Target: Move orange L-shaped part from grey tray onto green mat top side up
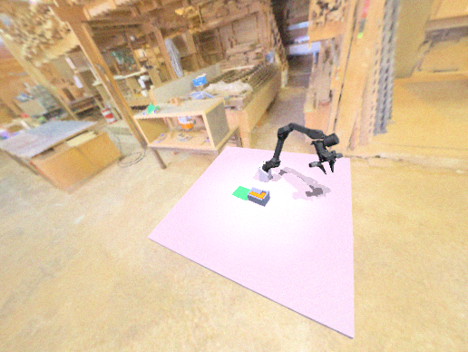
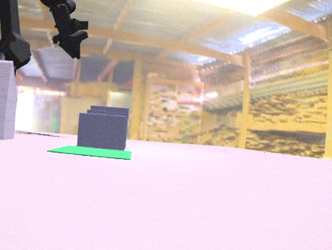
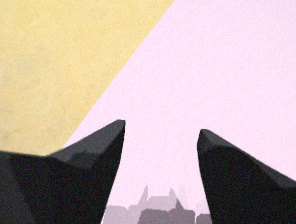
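Observation:
The orange L-shaped part [image 1: 258, 195] lies in the pocket of the grey tray [image 1: 258, 201] [image 2: 101, 131]; it looks level, though it is small in the top view. In the exterior view the tray's walls hide it. The green mat [image 1: 239, 192] [image 2: 90, 152] lies flat beside the tray with nothing on it. My gripper [image 1: 328, 172] [image 3: 161, 132] is partly open and empty, fingers pointing down. It hangs high above the table, well to the right of the tray in the top view. The wrist view shows neither the part, the tray nor the mat.
The pale arm base [image 1: 263, 174] [image 2: 6, 100] stands behind the tray in the top view. The pink table top [image 1: 272, 254] [image 2: 193, 200] [image 3: 225, 65] carries the tray and mat. Its edge and the tan floor [image 3: 55, 60] show in the wrist view, with the arm's shadow below the fingers.

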Available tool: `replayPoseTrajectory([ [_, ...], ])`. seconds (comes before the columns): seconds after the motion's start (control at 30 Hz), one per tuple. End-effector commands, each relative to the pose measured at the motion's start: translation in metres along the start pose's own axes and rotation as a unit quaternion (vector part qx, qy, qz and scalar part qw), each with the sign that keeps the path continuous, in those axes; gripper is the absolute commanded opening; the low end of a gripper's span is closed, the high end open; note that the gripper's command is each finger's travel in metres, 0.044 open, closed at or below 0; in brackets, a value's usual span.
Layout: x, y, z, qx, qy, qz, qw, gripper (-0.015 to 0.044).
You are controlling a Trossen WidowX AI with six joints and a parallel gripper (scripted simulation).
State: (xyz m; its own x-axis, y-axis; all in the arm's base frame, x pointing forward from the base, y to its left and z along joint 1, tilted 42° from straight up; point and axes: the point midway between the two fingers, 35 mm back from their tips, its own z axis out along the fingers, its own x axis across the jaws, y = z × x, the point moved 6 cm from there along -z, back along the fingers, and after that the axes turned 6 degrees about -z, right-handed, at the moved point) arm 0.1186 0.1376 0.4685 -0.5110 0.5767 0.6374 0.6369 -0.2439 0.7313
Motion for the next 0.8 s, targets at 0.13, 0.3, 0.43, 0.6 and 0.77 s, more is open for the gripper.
replayPoseTrajectory([
  [0.13,-0.107,-0.004,0.065,0.101,-0.167,-0.001,0.981,0.0180],
  [0.3,-0.196,-0.014,0.078,0.191,-0.234,0.030,0.953,0.0180],
  [0.43,-0.263,-0.029,0.069,0.249,-0.252,0.084,0.931,0.0180],
  [0.6,-0.335,-0.057,0.039,0.292,-0.234,0.185,0.909,0.0180],
  [0.77,-0.380,-0.088,0.004,0.288,-0.190,0.281,0.896,0.0180],
])
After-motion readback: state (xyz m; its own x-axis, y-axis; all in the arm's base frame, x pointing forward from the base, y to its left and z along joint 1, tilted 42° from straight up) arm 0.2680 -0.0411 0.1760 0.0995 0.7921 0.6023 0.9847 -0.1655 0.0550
